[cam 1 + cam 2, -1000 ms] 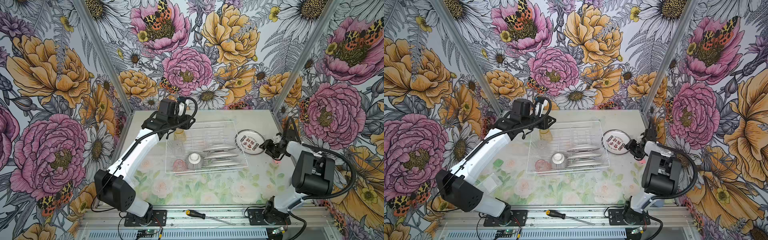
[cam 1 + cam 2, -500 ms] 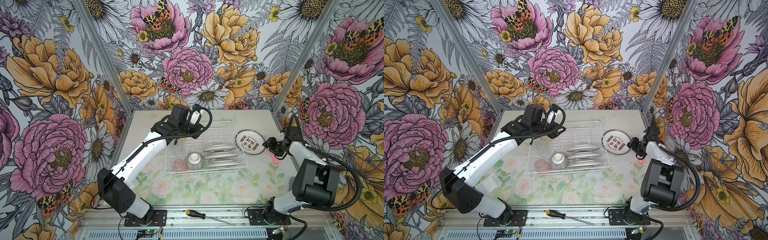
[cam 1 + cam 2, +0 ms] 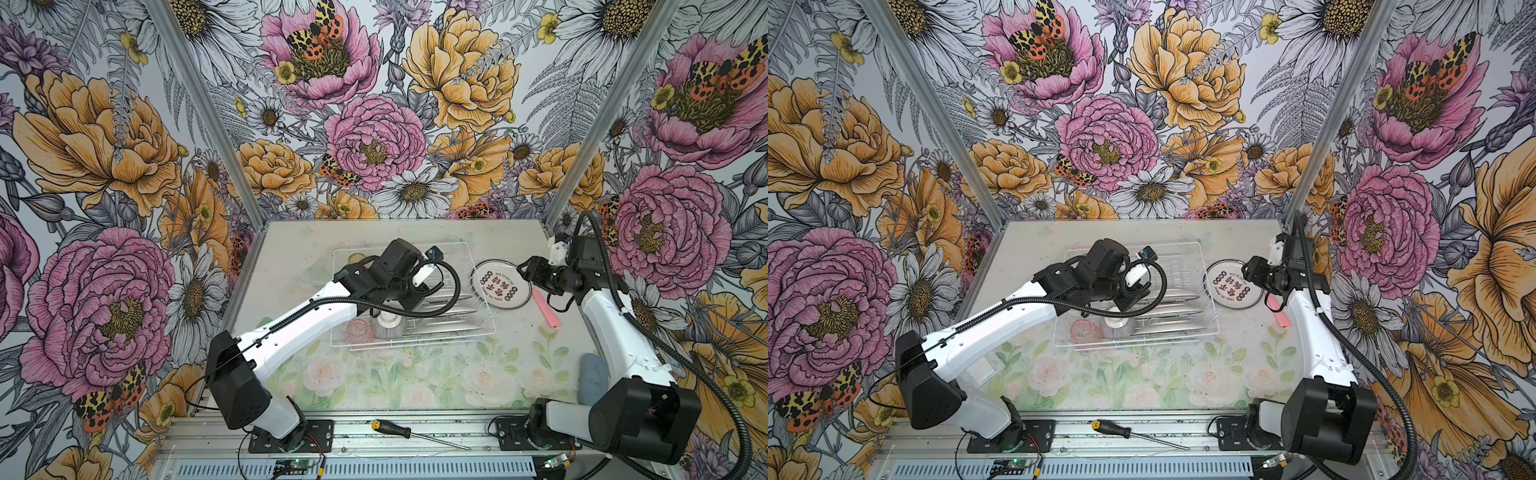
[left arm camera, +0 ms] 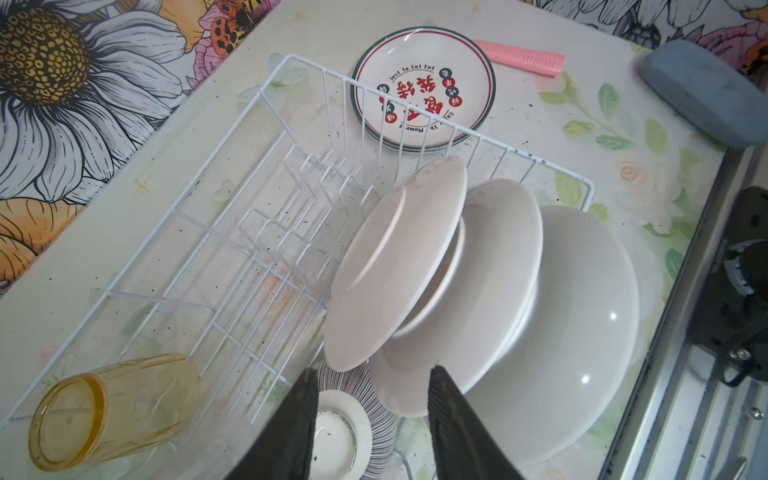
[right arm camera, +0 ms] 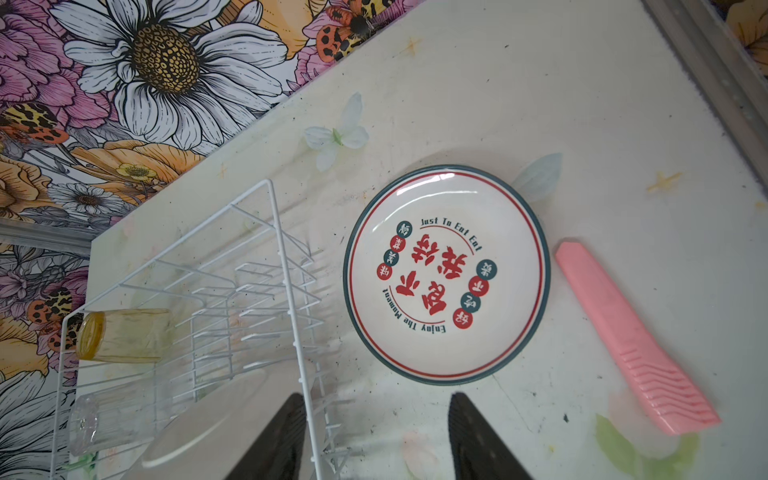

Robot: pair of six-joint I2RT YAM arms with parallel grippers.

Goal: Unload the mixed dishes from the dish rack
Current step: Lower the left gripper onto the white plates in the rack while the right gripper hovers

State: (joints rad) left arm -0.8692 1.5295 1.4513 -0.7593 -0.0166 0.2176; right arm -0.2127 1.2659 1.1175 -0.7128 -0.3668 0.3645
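Three white plates (image 4: 395, 266) stand on edge between the prongs of the white wire dish rack (image 3: 453, 257), directly below your left gripper (image 4: 372, 370). Its dark fingers are spread apart with the plates' near edges showing between them; you cannot tell whether either finger touches a plate. Under those fingers, partly cut off by them, the ribbed bowl (image 4: 338, 440) sits upside down with its white foot up. In both top views your left arm (image 3: 316, 316) hides that gripper and much of the rack, so the plates show only as thin edges, with a pink tumbler (image 3: 359, 330) beside the bowl. A yellow tumbler (image 4: 112, 409) stands on end in a rack corner. Near it is a clear tumbler (image 5: 108, 424), hard to make out; whether it lies inside the rack is unclear. Your right gripper (image 5: 377, 395) hangs empty with its fingers apart, over the rack's end rim. Ahead of its fingertips a lettered plate (image 5: 446, 274) lies flat on the table (image 3: 374, 382), with a pink plastic piece (image 5: 631, 332) beyond it. The table is pale with a floral print, and the walls (image 3: 374, 145) carry bold flowers. A grey-blue pad (image 3: 592, 378) lies near the right arm's base, and a screwdriver (image 3: 411, 434) rests on the front rail (image 3: 199, 436).
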